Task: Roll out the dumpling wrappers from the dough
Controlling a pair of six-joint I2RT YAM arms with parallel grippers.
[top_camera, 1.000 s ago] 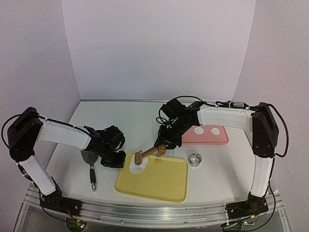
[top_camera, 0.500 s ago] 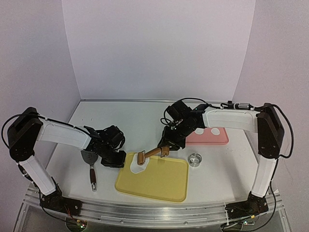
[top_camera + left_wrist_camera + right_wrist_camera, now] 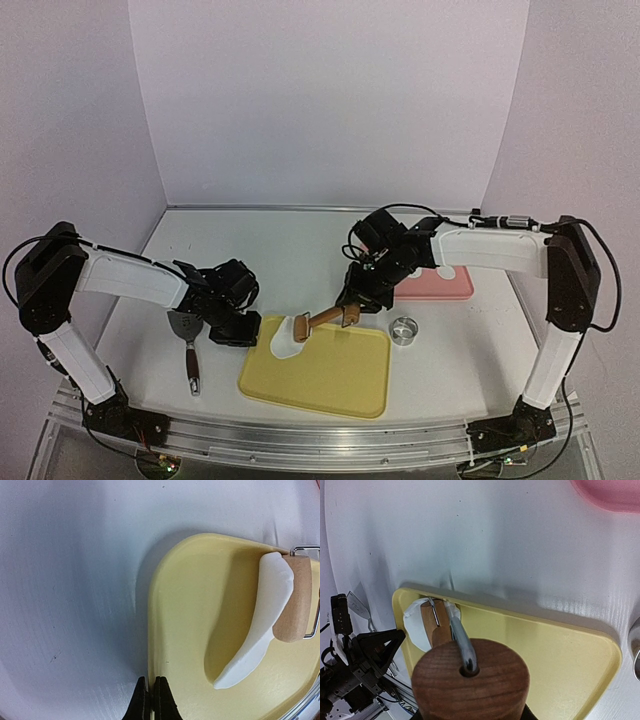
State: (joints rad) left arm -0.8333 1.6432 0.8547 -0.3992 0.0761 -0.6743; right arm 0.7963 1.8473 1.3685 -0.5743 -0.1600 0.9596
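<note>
At left edge of tray point(image 3: 345, 390) — left gripper point(image 3: 150, 701) closed; right gripper point(image 3: 352, 314) clamps roller point(image 3: 295, 597) on dough point(image 3: 260, 625).

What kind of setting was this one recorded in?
Probably a lab bench staged for kitchen practice: plain white backdrop panels, an aluminium rail along the near edge, and a yellow board with dough and a wooden roller.

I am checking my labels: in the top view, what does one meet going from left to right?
spatula → left gripper → dough piece → right gripper → ring cutter
</note>
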